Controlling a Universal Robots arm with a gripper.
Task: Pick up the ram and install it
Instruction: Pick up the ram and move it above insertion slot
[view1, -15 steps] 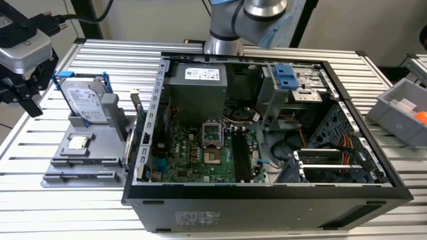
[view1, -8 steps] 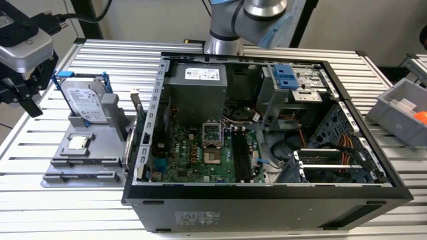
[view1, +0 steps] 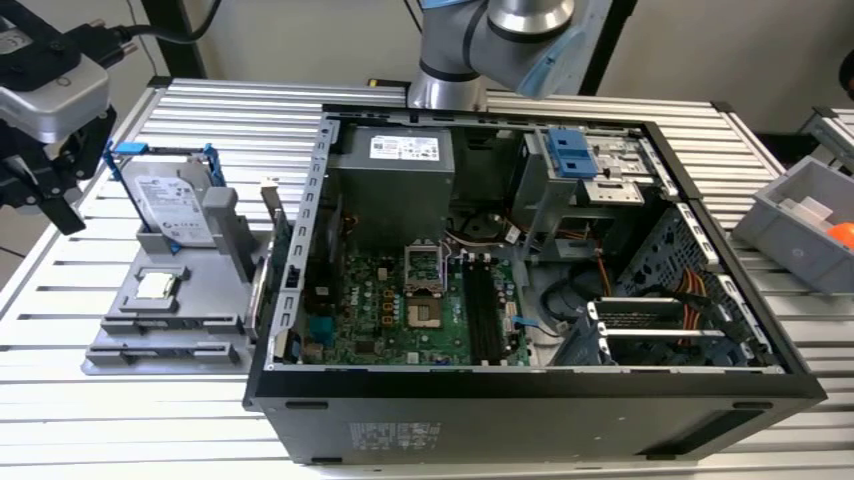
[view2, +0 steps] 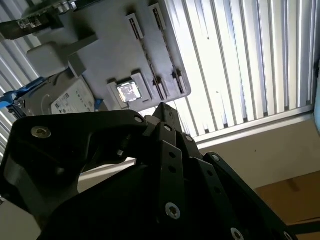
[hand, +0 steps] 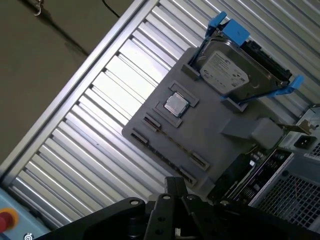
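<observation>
We see a slatted metal table carrying an open desktop computer case, which lies on its side with the green motherboard and the grey power supply exposed. The robot arm rises behind the case. A grey bin sits near the table edge on the exterior view's right.

On the exterior view's left of the case, just beside its wall, lies a grey parts fixture. A silver hard drive in a blue bracket leans tilted at the fixture's far end.

The gripper hangs above the table on the exterior view's left of the fixture, apart from everything on it. We see nothing in its grasp, and it is closed.

The ram is in the first wrist view as a dark stick with small components. It stands in a narrow slot at the fixture's near end, and the gripper is well apart from it.

A small square processor chip rests flat in a recess on the deck, between the hard drive and the narrow slots at the fixture's near end
</observation>
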